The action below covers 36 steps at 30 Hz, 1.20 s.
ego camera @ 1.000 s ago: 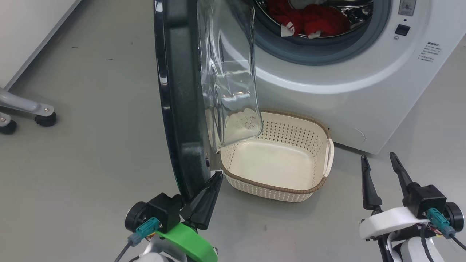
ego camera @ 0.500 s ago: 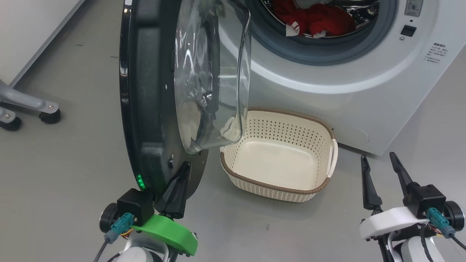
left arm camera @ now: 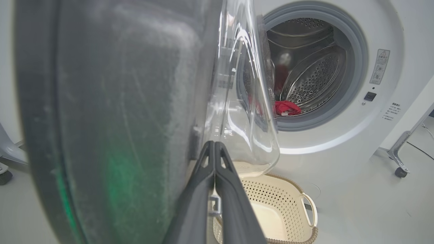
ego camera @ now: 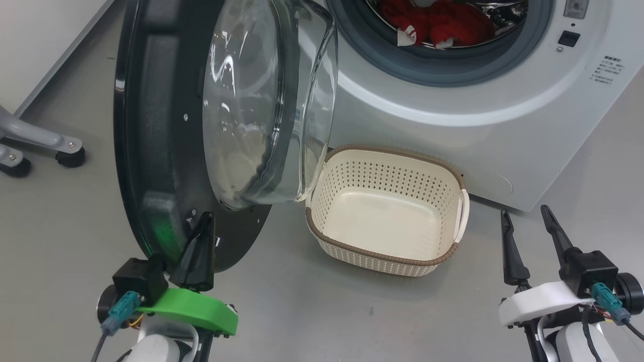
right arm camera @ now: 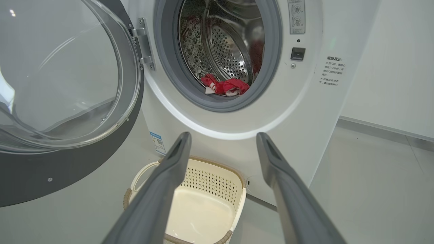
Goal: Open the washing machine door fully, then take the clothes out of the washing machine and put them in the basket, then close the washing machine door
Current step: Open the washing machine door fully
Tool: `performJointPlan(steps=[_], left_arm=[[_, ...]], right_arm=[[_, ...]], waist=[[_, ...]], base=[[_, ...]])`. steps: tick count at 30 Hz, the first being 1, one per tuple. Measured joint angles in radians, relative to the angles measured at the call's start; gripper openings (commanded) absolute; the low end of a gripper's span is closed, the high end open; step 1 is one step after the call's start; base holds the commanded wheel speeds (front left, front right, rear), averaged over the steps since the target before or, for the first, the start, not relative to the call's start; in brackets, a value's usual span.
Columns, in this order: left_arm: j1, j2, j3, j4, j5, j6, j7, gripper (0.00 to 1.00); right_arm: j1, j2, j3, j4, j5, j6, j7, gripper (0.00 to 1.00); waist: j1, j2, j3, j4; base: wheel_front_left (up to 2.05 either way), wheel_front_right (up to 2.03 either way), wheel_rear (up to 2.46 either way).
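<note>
Left gripper [ego camera: 204,221]: jaws pressed together, nothing between them, tips up against the lower inner face of the washing machine door [ego camera: 146,125]. Right gripper [ego camera: 524,212]: jaws spread wide, empty, hovering over bare floor [ego camera: 75,236] just right of the basket [ego camera: 382,259]. Door stands open, hinged on the machine's left, glass bowl bulging toward the basket and overhanging its left rim. Basket is empty, on the floor right against the front foot of the washing machine [ego camera: 453,130]. The clothes [ego camera: 443,22] are red and bunched at the bottom of the drum, just behind the grey ring.
</note>
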Motion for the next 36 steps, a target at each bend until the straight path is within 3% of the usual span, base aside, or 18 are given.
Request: performJointPlan(steps=[36], left_arm=[[-0.113,0.027,0.278,0.130,-0.039,0.018,-0.053,0.00]], right_arm=[[-0.042,-0.013,-0.031,-0.008,-0.027,0.016,0.000,1.00]], waist=[[0.0000,0.0000,0.085,0.002]], base=[[0.00,0.00,0.00]])
